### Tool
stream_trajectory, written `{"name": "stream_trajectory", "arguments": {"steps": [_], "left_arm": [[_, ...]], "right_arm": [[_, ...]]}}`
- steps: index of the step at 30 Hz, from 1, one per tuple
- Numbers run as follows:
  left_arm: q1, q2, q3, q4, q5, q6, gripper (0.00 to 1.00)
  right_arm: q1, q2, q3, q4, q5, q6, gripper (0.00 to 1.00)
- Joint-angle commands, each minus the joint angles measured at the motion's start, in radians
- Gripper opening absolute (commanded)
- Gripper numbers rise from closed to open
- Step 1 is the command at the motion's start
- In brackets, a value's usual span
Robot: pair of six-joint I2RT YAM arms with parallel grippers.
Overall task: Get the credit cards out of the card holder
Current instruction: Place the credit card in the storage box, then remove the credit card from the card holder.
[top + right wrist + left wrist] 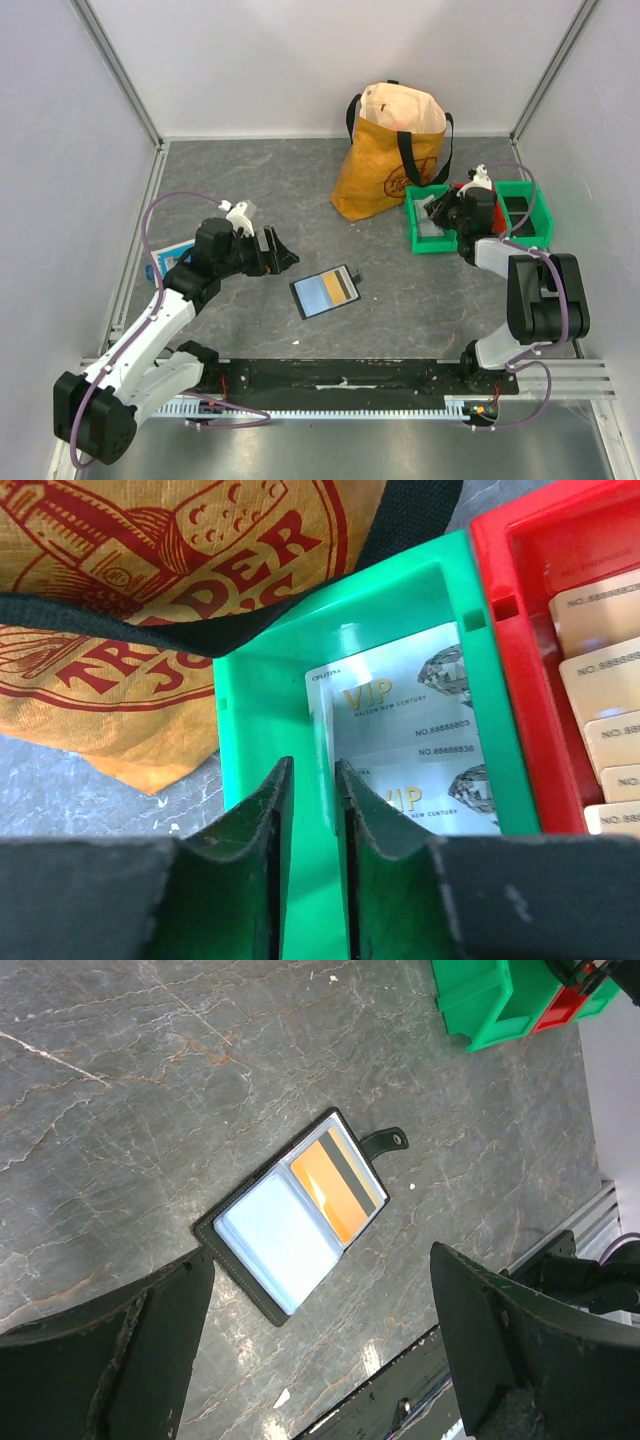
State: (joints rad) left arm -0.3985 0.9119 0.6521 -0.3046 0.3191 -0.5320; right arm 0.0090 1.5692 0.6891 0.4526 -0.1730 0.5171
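The black card holder (325,291) lies open and flat on the table's middle, its tab to the right. In the left wrist view the card holder (235,1265) shows an orange credit card (345,1185) in one half and a pale blue-grey card (275,1235) in the other. My left gripper (276,250) is open and empty, just left of the holder; in its own view the left gripper (322,1258) hangs above it. My right gripper (440,212) is over the green bin (425,243). In its wrist view the right gripper (312,770) has its jaws a narrow gap apart above the bin's floor, letting go of a silver card.
Silver VIP cards (420,720) lie in the green bin (255,740); gold cards (600,660) lie in a red bin (510,630) beside it. An orange shopping bag (392,150) stands at the back. A blue-and-white flat box (170,258) lies at the left, partly under my left arm.
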Motion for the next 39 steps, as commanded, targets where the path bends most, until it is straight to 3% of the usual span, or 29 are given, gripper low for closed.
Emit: {"name": "stream_trajectory", "arguments": {"steps": [1, 4, 14, 18, 22, 26, 33, 39], "left_arm": [[0.006, -0.031, -0.017, 0.035, 0.020, 0.029, 0.93], [0.004, -0.033, -0.025, 0.044, 0.046, 0.023, 0.93], [-0.016, -0.045, -0.081, 0.128, 0.113, -0.066, 0.89], [-0.062, -0.019, -0.101, 0.170, 0.106, -0.101, 0.87], [-0.126, 0.028, -0.115, 0.220, 0.057, -0.129, 0.84], [-0.181, 0.084, -0.117, 0.258, 0.006, -0.154, 0.82], [-0.227, 0.148, -0.180, 0.442, -0.052, -0.299, 0.73], [-0.247, 0.208, -0.229, 0.564, -0.077, -0.390, 0.72]], "right_arm": [[-0.003, -0.102, 0.015, -0.049, 0.104, -0.041, 0.36], [-0.003, -0.178, 0.021, -0.153, 0.161, -0.086, 0.50], [-0.001, -0.425, 0.018, -0.400, 0.176, -0.189, 0.57], [0.086, -0.497, 0.020, -0.451, 0.061, -0.219, 0.56], [0.279, -0.544, 0.012, -0.492, 0.040, -0.223, 0.55], [0.440, -0.541, -0.022, -0.434, -0.006, -0.168, 0.53], [0.643, -0.414, -0.085, -0.252, -0.086, -0.051, 0.38], [0.663, -0.259, -0.146, -0.069, -0.169, 0.044, 0.28]]}}
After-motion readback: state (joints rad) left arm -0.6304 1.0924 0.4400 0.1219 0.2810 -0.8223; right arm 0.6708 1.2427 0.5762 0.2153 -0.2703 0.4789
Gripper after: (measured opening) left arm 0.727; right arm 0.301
